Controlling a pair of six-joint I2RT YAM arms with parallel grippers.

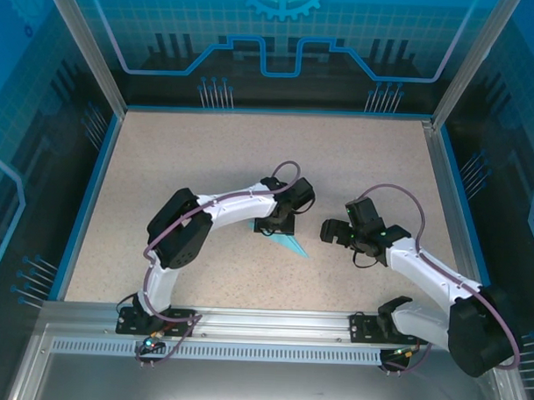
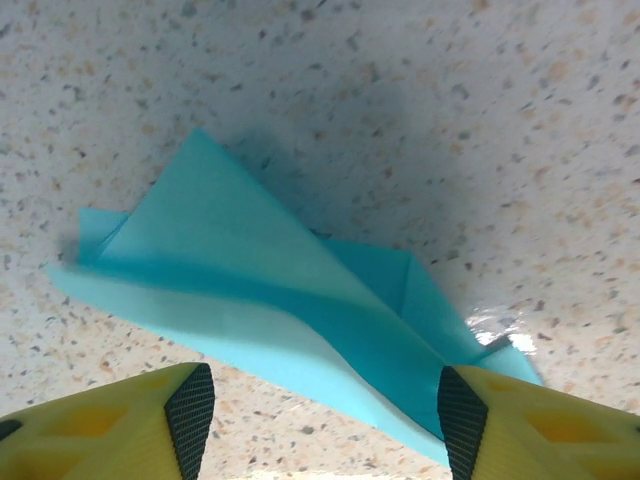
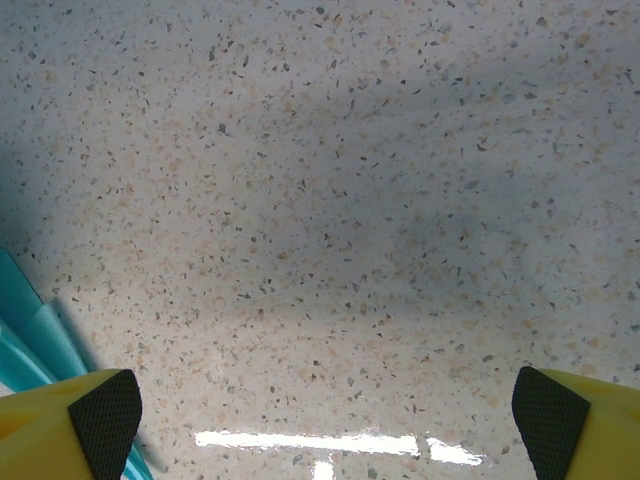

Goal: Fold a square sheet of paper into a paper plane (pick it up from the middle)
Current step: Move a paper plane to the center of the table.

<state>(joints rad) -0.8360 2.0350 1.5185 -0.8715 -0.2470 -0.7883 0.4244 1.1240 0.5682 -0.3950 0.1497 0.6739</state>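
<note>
The paper plane [image 2: 300,300] lies on the tabletop [image 2: 500,120] beneath the left claw [image 2: 325,425], jaws apart, nothing held. It looks light, floppy and easily crumpled; I'd pinch its layered centre crease. The right claw [image 3: 330,420] gapes wide, empty.

One paper plane [image 2: 300,310], one speckled table [image 1: 163,161], two hands: left hand [image 2: 325,420], right hand [image 3: 325,425].

Light cyan paper plane [image 2: 300,310], folded dart (flaps slightly lifted), lying on tabletop [image 2: 450,100].
</note>
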